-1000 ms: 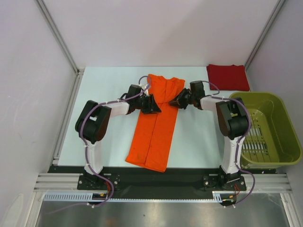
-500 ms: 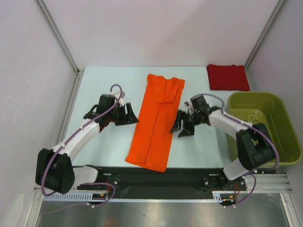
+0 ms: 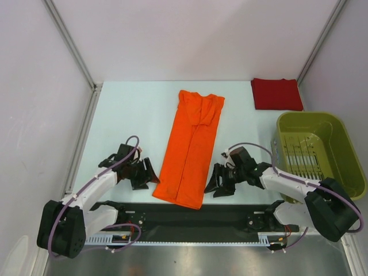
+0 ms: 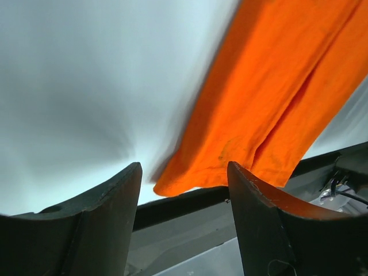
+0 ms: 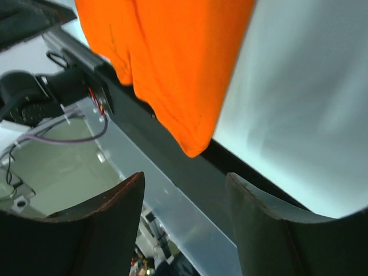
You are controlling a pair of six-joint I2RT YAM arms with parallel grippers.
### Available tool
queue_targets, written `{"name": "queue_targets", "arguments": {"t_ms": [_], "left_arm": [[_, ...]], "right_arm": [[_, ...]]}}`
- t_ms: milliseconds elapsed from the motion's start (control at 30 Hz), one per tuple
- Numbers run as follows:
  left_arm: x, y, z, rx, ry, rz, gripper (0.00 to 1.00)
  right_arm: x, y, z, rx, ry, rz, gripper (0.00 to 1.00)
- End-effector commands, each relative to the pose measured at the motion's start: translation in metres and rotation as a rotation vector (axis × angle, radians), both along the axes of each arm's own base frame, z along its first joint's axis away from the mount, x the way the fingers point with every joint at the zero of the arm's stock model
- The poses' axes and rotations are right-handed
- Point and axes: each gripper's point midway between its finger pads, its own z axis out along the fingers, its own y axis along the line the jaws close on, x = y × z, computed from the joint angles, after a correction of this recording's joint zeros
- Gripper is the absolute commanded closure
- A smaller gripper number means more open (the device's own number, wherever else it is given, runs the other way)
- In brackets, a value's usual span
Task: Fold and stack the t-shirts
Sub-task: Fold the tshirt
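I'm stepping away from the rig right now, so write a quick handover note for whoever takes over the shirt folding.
Left gripper: open, empty, beside the near left corner of the orange t-shirt.
Right gripper: open, empty, beside its near right corner.
Orange t-shirt: mid-table, folded lengthwise into a long strip, near end over the black front rail.
Dark red t-shirt: folded, far right corner, behind the green basket.
Done: dark red one folded; orange sides folded in.
Left: fold the orange strip short, then stack both.
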Motion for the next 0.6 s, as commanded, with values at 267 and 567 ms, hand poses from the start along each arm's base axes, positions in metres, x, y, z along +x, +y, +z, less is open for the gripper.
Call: {"name": "queue_targets", "arguments": {"t_ms": [267, 567], "left_arm": [[-0.019, 0.005, -0.021, 0.072, 0.159, 0.027, 0.35], [-0.023, 0.005, -0.029, 0.116, 0.183, 0.003, 0.41]], "right_arm": [[-0.041, 0.037, -0.015, 0.114, 0.092, 0.024, 0.4], [-0.04, 0.046, -0.044, 0.106, 0.161, -0.084, 0.43]]}}
